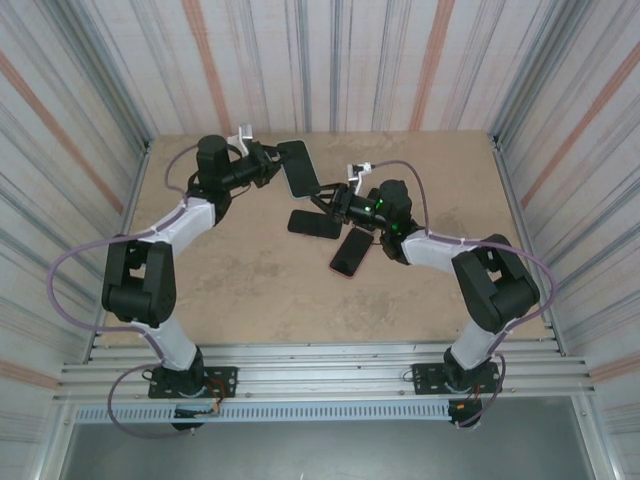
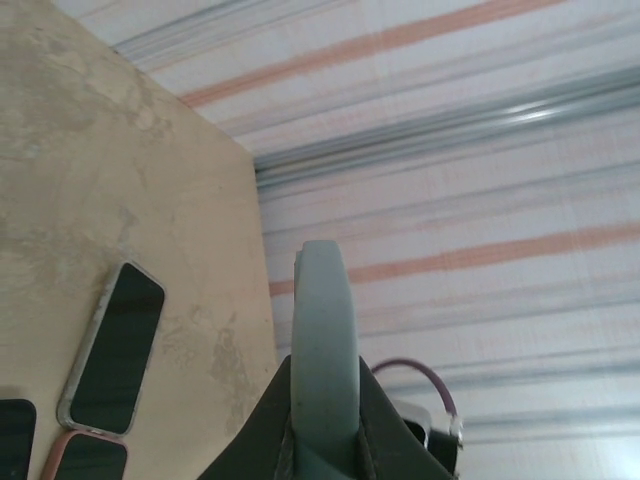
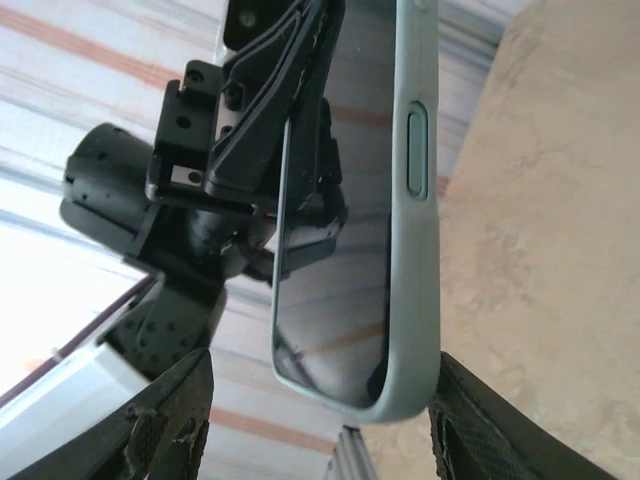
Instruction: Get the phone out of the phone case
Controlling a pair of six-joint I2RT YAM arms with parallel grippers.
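The phone [image 3: 340, 230], dark screen showing, sits inside a pale grey-green phone case [image 3: 415, 250] held up off the table. My left gripper [image 1: 268, 165] is shut on one end of the case [image 1: 298, 167]; in the left wrist view the case edge [image 2: 322, 330] stands up between its dark fingers [image 2: 250, 440]. My right gripper [image 3: 320, 425] is open at the case's other end, with one fingertip [image 3: 170, 420] on each side and apart from it. From above, the right gripper [image 1: 335, 198] is just right of the held phone.
Other phones lie flat on the tan table [image 1: 250, 290]: a black one [image 1: 315, 224] and a pink-edged one [image 1: 350, 250] under the right arm. The left wrist view shows a clear-cased phone [image 2: 112, 347] and a pink-cased one [image 2: 85, 460]. Striped walls [image 1: 330, 60] enclose the table.
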